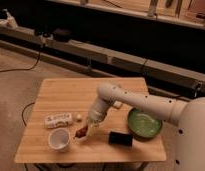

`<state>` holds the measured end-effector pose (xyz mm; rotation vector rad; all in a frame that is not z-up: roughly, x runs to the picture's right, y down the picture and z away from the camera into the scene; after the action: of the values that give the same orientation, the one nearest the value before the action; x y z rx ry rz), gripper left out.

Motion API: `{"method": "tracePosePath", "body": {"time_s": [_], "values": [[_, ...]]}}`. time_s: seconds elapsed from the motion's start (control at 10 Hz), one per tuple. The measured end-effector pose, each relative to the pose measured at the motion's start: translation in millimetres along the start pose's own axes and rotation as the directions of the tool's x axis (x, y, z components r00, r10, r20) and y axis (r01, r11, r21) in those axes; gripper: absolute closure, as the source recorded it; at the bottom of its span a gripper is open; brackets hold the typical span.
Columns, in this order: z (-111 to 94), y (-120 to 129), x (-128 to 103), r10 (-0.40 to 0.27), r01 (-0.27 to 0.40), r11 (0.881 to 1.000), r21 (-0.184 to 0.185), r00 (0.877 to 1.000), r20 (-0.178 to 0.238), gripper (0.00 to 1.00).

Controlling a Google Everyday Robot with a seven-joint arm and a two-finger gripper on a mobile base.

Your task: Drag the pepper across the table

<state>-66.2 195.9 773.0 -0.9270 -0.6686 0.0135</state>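
The pepper (81, 132) is a small dark red-brown piece lying on the light wooden table (91, 92) near its front, between the white cup and the black block. My gripper (87, 126) reaches down from the white arm and sits right at the pepper's upper right end, touching or just above it. The arm comes in from the right and covers part of the table's middle.
A white cup (59, 139) stands front left, just left of the pepper. A white bottle (59, 120) lies on its side behind the cup. A black block (120, 138) lies front centre-right. A green bowl (144, 123) sits at the right edge.
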Motion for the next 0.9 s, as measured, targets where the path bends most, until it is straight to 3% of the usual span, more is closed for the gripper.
{"method": "tracePosePath", "body": {"time_s": [0.1,0.2,0.9], "values": [[-8.4,-13.0,2.0,0.010,-0.012,0.999,0.044,0.999,0.050,0.20],[-10.6,-16.4,4.2,0.013,-0.017,0.998,0.057,0.998,0.068,0.20],[-8.8,-16.3,1.1,0.007,-0.011,0.999,0.053,0.998,0.068,0.20]]}}
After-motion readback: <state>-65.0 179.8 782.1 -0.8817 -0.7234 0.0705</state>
